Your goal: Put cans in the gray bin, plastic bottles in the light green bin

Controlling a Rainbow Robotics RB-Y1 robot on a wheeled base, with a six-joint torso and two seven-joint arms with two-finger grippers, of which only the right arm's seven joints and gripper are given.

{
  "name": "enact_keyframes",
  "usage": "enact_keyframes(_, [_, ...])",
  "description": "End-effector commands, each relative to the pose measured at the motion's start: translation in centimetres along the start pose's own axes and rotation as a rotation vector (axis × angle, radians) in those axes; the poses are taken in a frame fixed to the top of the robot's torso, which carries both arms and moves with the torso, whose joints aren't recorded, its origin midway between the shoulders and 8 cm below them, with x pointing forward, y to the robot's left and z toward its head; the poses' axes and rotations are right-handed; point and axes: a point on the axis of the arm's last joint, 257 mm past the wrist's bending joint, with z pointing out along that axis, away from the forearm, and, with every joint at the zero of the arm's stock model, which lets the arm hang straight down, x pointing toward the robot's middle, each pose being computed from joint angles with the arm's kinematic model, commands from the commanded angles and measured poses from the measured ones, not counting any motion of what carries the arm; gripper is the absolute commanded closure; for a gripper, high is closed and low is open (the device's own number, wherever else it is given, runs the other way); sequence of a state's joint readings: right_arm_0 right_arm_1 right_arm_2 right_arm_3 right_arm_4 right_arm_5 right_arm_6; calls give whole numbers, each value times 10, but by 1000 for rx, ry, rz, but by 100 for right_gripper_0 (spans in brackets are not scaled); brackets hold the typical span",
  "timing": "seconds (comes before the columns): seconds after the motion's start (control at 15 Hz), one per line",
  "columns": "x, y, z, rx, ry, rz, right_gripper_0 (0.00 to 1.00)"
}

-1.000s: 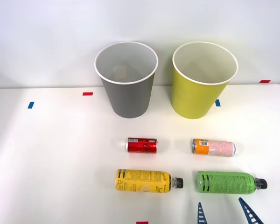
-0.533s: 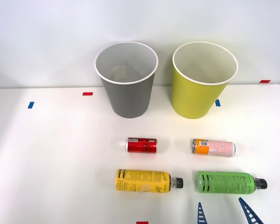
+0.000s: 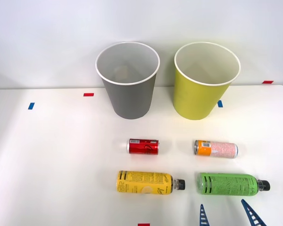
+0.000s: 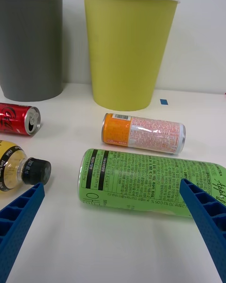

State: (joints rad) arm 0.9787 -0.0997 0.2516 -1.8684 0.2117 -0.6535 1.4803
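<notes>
We are finding the gray bin and the light green bin standing upright at 12 o'clock on the desk, nothing visible inside. Cans and plastic bottles are lying before them. The claw is hanging wide by the green-labelled bottle.

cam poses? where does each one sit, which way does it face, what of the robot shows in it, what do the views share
Front view: above the arms, facing forward and down at the table; blue tips of the right gripper at the near edge.
Right wrist view: low on the right arm's wrist, facing the bins; open blue fingers in the two corners.
Shared: gray bin, light green bin, red can, orange-ended can, green-label bottle, yellow-label bottle.
</notes>
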Motion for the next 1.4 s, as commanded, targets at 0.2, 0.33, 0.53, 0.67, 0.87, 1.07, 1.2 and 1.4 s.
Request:
enact_keyframes(0.2, [0, 0, 0, 0, 0, 0, 0])
enact_keyframes(0.33, [0, 0, 0, 0, 0, 0, 0])
enact_keyframes(0.53, [0, 0, 0, 0, 0, 0, 0])
enact_keyframes(0.67, [0, 0, 0, 0, 0, 0, 0])
enact_keyframes(0.87, [0, 0, 0, 0, 0, 0, 0])
enact_keyframes(1.07, [0, 0, 0, 0, 0, 0, 0])
enact_keyframes(1.2, [0, 0, 0, 0, 0, 0, 0])
enact_keyframes(1.4, [4, 4, 1, -15, -7, -30, 0])
